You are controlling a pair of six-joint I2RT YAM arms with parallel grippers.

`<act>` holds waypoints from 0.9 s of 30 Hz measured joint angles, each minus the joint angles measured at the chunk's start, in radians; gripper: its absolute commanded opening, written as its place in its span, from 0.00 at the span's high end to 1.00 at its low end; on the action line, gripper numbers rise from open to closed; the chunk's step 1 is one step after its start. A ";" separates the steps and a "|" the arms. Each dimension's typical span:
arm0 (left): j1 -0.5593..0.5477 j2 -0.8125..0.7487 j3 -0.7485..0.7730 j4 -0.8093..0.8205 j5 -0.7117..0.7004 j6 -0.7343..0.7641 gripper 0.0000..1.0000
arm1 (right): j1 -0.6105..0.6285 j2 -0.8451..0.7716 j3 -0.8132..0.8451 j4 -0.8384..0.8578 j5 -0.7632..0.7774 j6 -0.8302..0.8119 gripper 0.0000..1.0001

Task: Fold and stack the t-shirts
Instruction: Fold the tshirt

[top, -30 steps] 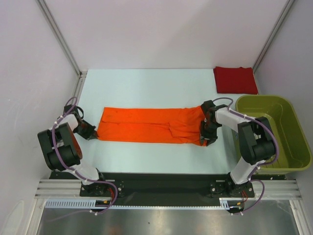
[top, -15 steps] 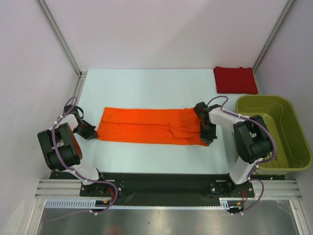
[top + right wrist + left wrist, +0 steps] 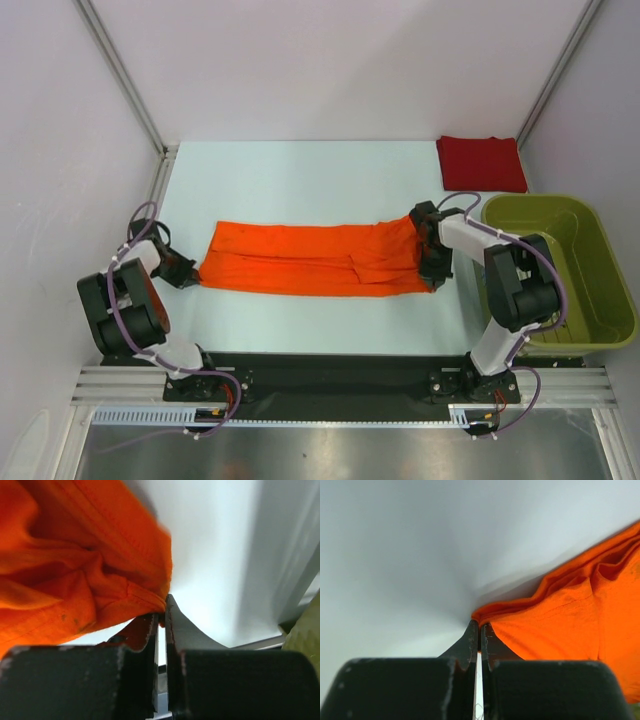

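Observation:
The orange t-shirt [image 3: 310, 258] lies stretched as a long band across the middle of the table. My left gripper [image 3: 190, 272] is shut on its left end; the left wrist view shows the cloth [image 3: 560, 620] pinched at my fingertips [image 3: 480, 626]. My right gripper [image 3: 436, 272] is shut on its right end, and the right wrist view shows the cloth [image 3: 75, 570] caught between the fingertips [image 3: 162, 611]. The dark red t-shirt [image 3: 481, 163] lies folded as a rectangle at the far right corner.
An olive-green plastic basket [image 3: 600, 290] stands at the right edge of the table, close beside my right arm. White walls and metal posts close in the table at the back and both sides.
My right gripper has moved a little to the right and pulled the orange shirt's right end tauter. My left gripper has stayed on the left end.

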 measured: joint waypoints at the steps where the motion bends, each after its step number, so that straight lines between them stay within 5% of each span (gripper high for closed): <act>1: 0.003 -0.009 -0.013 0.011 0.004 -0.008 1.00 | -0.002 0.011 0.019 -0.001 0.001 -0.006 0.91; 17: 0.005 -0.163 -0.183 0.064 0.084 -0.079 1.00 | -0.067 0.292 0.385 0.018 0.101 -0.119 0.94; 23: -0.129 -0.262 -0.260 0.063 0.074 -0.100 1.00 | -0.074 0.457 0.629 0.132 0.179 -0.193 0.93; 27: -0.344 -0.328 -0.281 0.017 -0.010 -0.131 1.00 | -0.074 0.575 0.804 0.196 0.195 -0.234 0.92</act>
